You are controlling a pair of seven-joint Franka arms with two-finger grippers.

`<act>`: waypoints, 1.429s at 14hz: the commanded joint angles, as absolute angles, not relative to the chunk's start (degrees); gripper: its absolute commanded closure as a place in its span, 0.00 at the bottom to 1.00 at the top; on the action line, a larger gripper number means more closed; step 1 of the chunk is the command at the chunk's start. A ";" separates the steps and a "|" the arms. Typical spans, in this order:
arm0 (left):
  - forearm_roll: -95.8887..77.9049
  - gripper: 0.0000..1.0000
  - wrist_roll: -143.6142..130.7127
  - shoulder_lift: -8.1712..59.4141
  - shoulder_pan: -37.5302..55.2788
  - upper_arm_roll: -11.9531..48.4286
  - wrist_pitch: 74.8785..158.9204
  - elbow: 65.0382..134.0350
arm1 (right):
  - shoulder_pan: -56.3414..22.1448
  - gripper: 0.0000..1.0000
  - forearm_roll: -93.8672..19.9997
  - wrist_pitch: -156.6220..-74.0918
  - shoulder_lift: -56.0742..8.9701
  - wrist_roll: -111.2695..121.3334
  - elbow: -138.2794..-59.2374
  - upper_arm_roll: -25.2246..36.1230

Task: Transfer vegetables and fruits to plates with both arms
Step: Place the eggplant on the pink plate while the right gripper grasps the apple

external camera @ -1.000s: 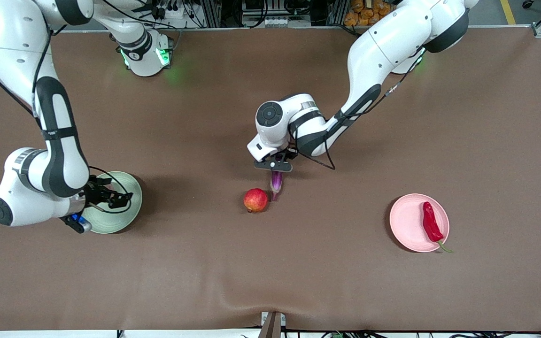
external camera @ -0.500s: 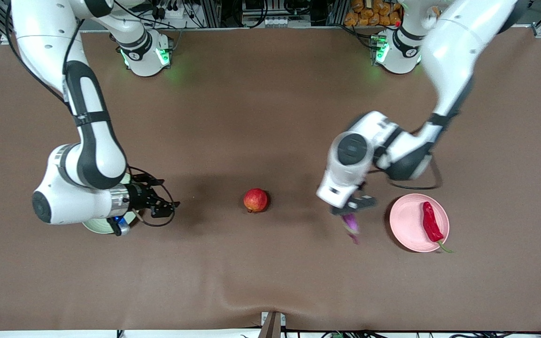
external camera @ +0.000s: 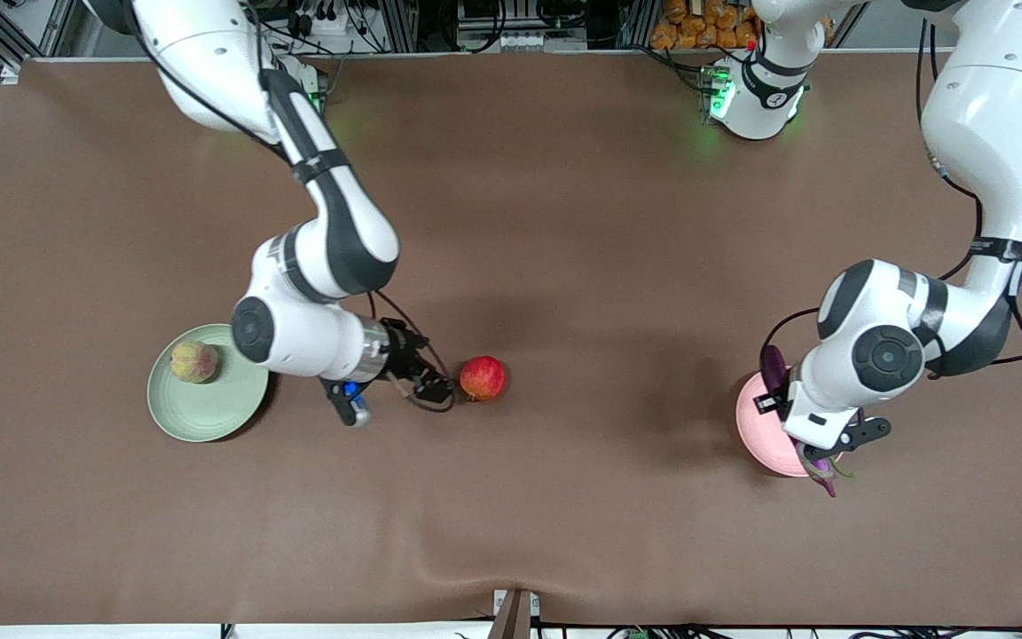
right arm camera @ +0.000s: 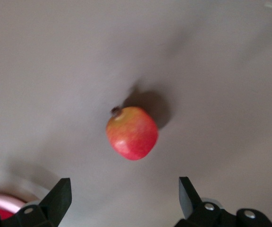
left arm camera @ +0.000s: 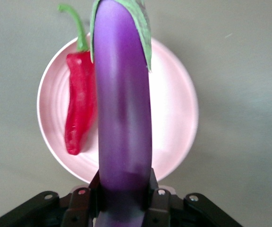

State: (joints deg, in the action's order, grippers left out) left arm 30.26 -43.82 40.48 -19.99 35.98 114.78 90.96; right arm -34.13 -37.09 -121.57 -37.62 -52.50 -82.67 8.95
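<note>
My left gripper (external camera: 823, 451) is shut on the long purple eggplant (left arm camera: 124, 104) and holds it over the pale pink plate (left arm camera: 174, 109). One end of the eggplant (external camera: 773, 366) shows past the wrist. The red chili pepper (left arm camera: 78, 109) lies on that plate beside the eggplant; the left arm hides it in the front view. The red pomegranate (external camera: 483, 377) sits on the table near the middle. My right gripper (external camera: 437, 388) is open, just short of it on the green plate's side. Its jaws (right arm camera: 123, 189) are spread wide, with the pomegranate (right arm camera: 132, 133) ahead and nothing between them. The peach (external camera: 193, 362) rests on the pale green plate (external camera: 209, 413).
The brown table cover (external camera: 511, 222) spreads wide between the two plates. The pink plate (external camera: 758, 433) lies toward the left arm's end, the green plate toward the right arm's end. Both arm bases (external camera: 755, 89) stand along the table's edge farthest from the front camera.
My left arm has carried the eggplant from beside the pomegranate to over the pink plate. My right arm has swung from the green plate to the pomegranate, uncovering the peach.
</note>
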 commanded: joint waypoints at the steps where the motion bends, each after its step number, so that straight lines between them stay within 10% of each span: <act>1: 29.53 1.00 -43.33 40.43 -20.21 37.00 114.35 92.55 | -36.55 0.00 -30.71 -125.84 -40.25 -42.47 -80.60 9.67; 7: 29.53 1.00 -43.33 42.36 -20.13 36.65 115.05 92.46 | -41.92 0.00 -17.75 -136.05 -45.79 -41.57 -80.68 9.67; 10: 29.53 0.70 -43.33 44.20 -20.04 36.65 115.92 92.29 | -42.89 0.00 -14.95 -136.49 -46.49 -42.18 -82.00 9.76; 14: 29.62 0.00 -43.15 44.12 -20.13 36.65 115.93 92.46 | -42.98 0.00 -14.85 -140.78 -49.30 -42.19 -82.26 9.76; 15: 29.62 0.00 -43.07 43.86 -20.30 36.65 115.67 92.37 | -42.89 0.05 -14.85 -141.58 -49.92 -42.19 -82.18 9.76; 18: 29.62 0.00 -43.24 41.67 -20.74 36.91 114.88 91.85 | -42.19 0.73 -15.03 -140.89 -49.31 -41.93 -82.18 9.76; 20: 29.53 0.00 -43.24 38.86 -20.74 37.18 113.82 91.15 | -41.40 0.85 -15.20 -140.28 -47.56 -41.49 -82.09 10.02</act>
